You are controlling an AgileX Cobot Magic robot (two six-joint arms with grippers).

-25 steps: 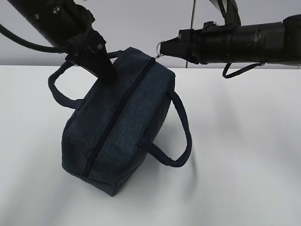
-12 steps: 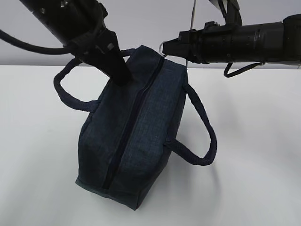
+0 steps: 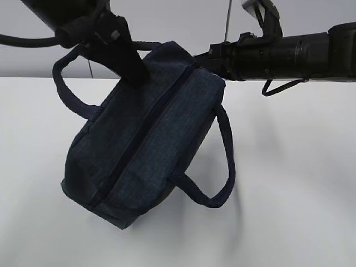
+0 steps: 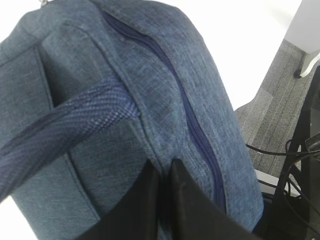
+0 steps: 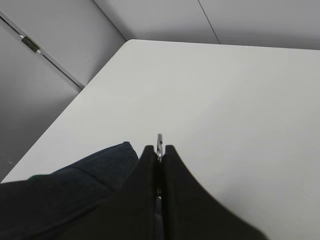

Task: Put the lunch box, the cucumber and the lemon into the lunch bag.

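The dark navy lunch bag [image 3: 144,150] hangs tilted above the white table, zipper shut along its top. My left gripper [image 3: 130,69] is shut on a fold of the bag's fabric at its upper left; in the left wrist view the gripper [image 4: 162,167] pinches the cloth beside the zipper [image 4: 190,112]. My right gripper [image 3: 201,57] is shut on the metal ring pull [image 5: 159,142] at the bag's far end; its tip shows between the fingers. The lunch box, the cucumber and the lemon are out of view.
One loop handle [image 3: 219,167] hangs off the bag's right side, the other [image 3: 69,92] loops at the left. The white table [image 3: 289,183] lies below; its far corner shows in the right wrist view [image 5: 130,42].
The bag's lower end has swung left and risen, now tilting more. The left gripper moved slightly up and left. The ring pull is now hidden behind the bag's edge in the exterior view.
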